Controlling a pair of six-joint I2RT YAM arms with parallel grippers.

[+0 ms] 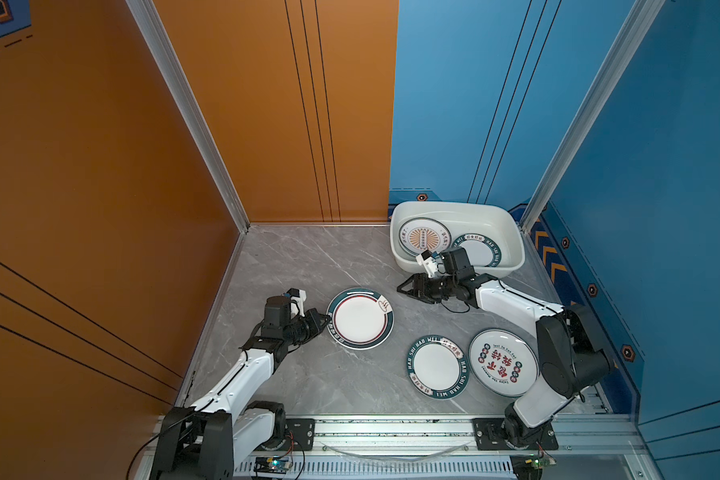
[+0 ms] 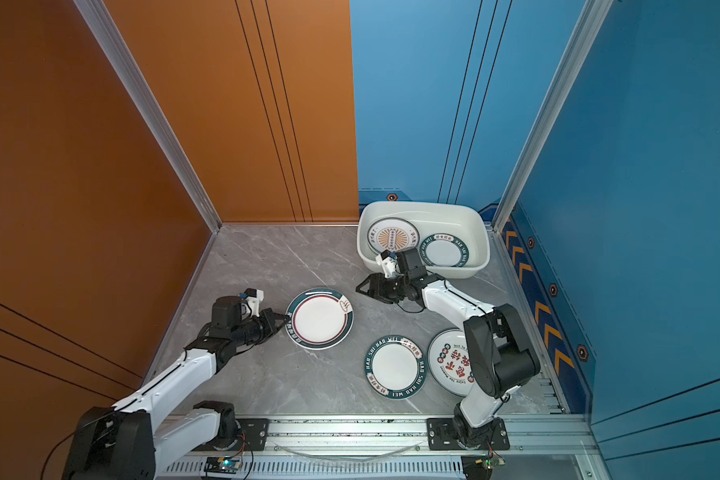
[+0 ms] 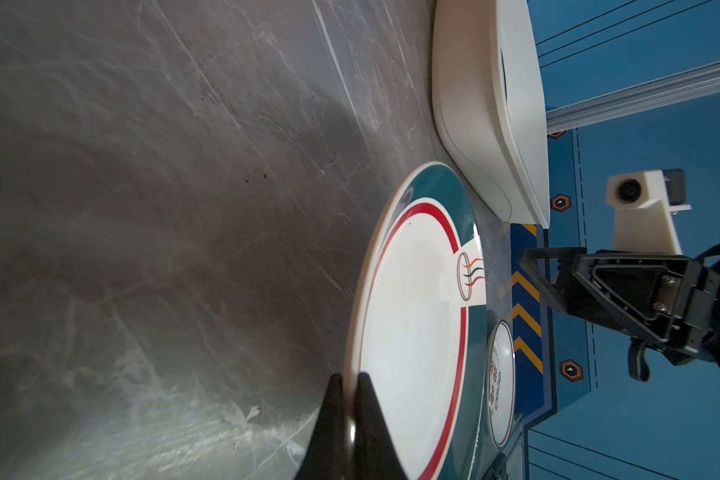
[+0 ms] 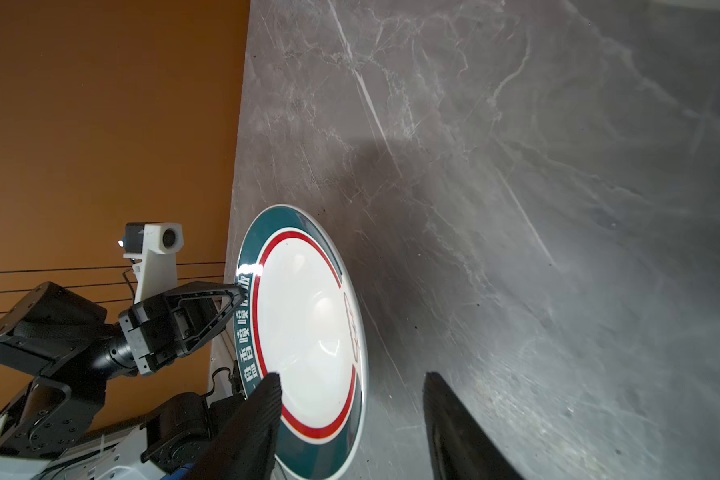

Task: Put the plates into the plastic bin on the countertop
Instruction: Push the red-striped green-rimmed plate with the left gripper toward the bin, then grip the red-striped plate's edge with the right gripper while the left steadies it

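Both top views look steeply down from high above onto the whole bench (image 1: 308,257). Each wrist camera looks low and close across it, both sharing the red-ringed plate (image 3: 412,332).

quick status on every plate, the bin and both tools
plastic bin: upright, plates inside
left tool: shut on the red-ringed plate rim
right tool: open, empty, over the countertop
red-ringed plate: face up, edge pinched
near lettered plate: flat on the countertop, untouched
red-character plate: flat on the countertop, untouched
sunburst plate: in the plastic bin
binned lettered plate: in the plastic bin, beside the sunburst plate
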